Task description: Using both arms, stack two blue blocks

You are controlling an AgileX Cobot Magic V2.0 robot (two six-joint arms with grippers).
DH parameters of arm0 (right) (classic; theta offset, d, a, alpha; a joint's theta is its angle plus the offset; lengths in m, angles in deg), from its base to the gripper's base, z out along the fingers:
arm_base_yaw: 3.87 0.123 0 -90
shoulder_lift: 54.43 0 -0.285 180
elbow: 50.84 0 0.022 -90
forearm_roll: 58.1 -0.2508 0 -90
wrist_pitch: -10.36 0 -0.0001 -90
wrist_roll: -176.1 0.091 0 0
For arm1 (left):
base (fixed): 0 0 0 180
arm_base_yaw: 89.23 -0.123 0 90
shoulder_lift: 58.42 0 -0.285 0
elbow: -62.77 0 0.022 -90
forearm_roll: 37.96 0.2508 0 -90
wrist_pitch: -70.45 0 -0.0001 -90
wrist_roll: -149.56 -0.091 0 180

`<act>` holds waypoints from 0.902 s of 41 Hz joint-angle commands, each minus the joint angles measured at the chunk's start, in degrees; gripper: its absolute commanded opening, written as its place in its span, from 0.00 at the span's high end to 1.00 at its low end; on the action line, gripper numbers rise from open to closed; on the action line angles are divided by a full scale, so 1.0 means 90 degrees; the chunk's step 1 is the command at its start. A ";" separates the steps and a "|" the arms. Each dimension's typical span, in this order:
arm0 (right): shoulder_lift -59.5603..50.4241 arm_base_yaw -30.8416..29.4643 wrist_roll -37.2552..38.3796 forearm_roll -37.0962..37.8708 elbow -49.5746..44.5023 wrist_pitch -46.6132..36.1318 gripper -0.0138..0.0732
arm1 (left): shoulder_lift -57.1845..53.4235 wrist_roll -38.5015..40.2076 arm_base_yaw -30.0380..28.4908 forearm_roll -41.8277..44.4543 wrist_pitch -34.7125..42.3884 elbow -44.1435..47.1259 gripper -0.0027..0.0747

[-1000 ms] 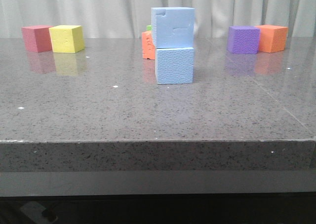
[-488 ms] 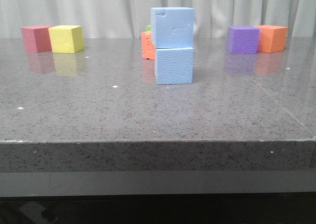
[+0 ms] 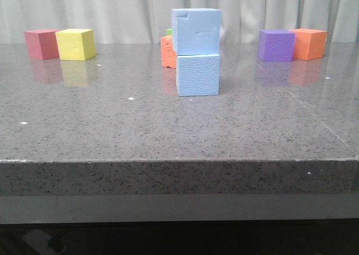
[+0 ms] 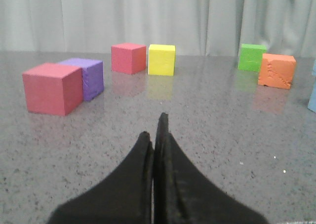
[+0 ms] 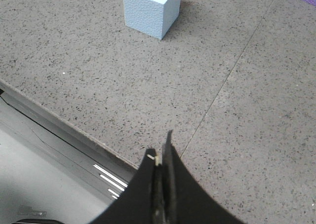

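Two pale blue blocks stand stacked mid-table: the upper blue block (image 3: 196,31) rests on the lower blue block (image 3: 198,74), set slightly to its left. The lower block also shows in the right wrist view (image 5: 150,11), and a sliver of blue (image 4: 312,91) at the edge of the left wrist view. Neither arm shows in the front view. My left gripper (image 4: 154,130) is shut and empty, low over bare table. My right gripper (image 5: 160,147) is shut and empty, over the table's front edge, well away from the stack.
An orange cube (image 3: 167,51) and a green cube (image 3: 169,32) sit behind the stack. A red cube (image 3: 40,44) and a yellow cube (image 3: 76,44) stand far left, a purple cube (image 3: 276,45) and an orange cube (image 3: 308,43) far right. A red cube (image 4: 52,88) beside a purple cube (image 4: 86,77) shows in the left wrist view.
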 commanded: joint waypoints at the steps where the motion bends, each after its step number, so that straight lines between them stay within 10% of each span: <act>1: -0.0035 -0.0035 -0.0043 -0.0022 0.0149 -0.0376 0.99 | -0.0135 0.0000 -0.0028 -0.0188 0.0425 -0.0007 0.99; 37: -0.0035 -0.0035 -0.0043 -0.0022 0.0149 -0.0373 0.99 | -0.0206 0.0000 -0.0028 -0.0175 0.0464 0.0007 0.99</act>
